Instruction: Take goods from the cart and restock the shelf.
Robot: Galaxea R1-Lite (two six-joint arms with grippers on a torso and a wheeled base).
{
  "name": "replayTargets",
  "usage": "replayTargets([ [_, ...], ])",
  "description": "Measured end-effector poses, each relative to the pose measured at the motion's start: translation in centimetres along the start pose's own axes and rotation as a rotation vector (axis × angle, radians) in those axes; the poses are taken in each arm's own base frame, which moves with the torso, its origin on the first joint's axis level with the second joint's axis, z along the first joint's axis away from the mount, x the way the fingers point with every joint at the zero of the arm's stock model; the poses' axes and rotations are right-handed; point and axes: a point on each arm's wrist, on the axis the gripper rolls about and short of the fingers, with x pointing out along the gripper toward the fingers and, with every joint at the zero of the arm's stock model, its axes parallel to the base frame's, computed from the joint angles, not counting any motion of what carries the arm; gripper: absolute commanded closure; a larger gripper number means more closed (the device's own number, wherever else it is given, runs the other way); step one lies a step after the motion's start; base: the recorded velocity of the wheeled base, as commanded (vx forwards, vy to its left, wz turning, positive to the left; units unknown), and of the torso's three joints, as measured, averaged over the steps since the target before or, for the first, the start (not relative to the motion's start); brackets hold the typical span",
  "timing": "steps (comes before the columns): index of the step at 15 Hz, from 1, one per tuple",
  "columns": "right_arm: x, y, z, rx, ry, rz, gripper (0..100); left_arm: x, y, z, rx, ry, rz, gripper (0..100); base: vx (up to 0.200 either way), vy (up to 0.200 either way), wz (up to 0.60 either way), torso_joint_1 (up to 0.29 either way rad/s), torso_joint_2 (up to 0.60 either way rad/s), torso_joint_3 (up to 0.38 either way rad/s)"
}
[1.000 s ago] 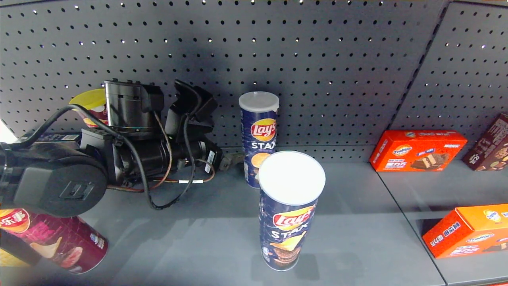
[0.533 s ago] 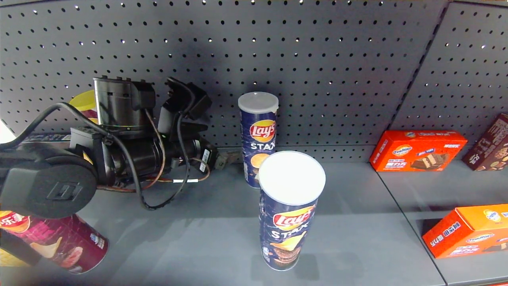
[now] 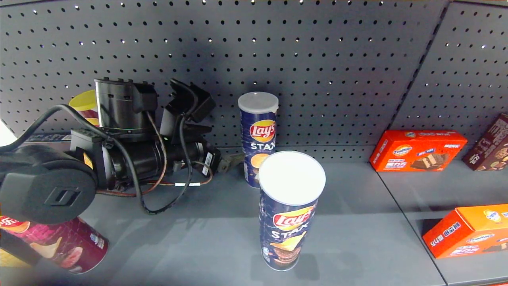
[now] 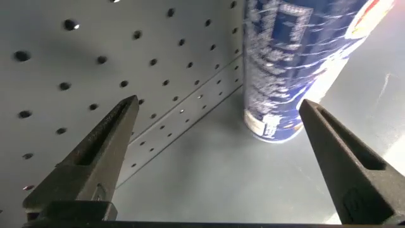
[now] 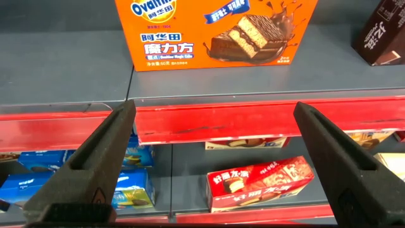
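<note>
Two tall blue chip cans stand upright on the grey shelf (image 3: 357, 238), one at the back (image 3: 258, 139) by the pegboard and one in front (image 3: 289, 210). My left gripper (image 3: 232, 159) lies low over the shelf, just left of the back can and pointing at it. In the left wrist view the gripper (image 4: 218, 104) is open and holds nothing, with the back can's base (image 4: 278, 69) a little beyond the fingertips. My right gripper (image 5: 212, 107) is open and holds nothing, facing an orange box (image 5: 215, 31) above a red shelf edge (image 5: 253, 117).
A dark red can (image 3: 63, 242) stands upright at the lower left, under my left arm. A yellow-lidded can (image 3: 84, 101) stands behind the arm. Orange boxes (image 3: 416, 151) (image 3: 468, 230) and a brown box (image 3: 490, 143) occupy the right bay.
My left arm drew back a little to the left, then its tip came back toward the back can. Both blue cans stayed where they were.
</note>
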Motion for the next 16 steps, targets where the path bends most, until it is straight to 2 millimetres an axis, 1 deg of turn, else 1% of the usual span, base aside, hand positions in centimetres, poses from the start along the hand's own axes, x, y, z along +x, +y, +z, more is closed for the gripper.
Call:
replayTargets([
  [7,0.0,0.0,0.0,0.0,0.0,0.0,0,0.79,0.02,-0.12,0.003,0.007,0.004,0,0.0,0.0,0.0,0.0,0.0,0.0],
  [16,0.0,0.0,0.0,0.0,0.0,0.0,0,0.82,0.31,-0.37,0.023,0.03,0.065,0,0.0,0.0,0.0,0.0,0.0,0.0],
])
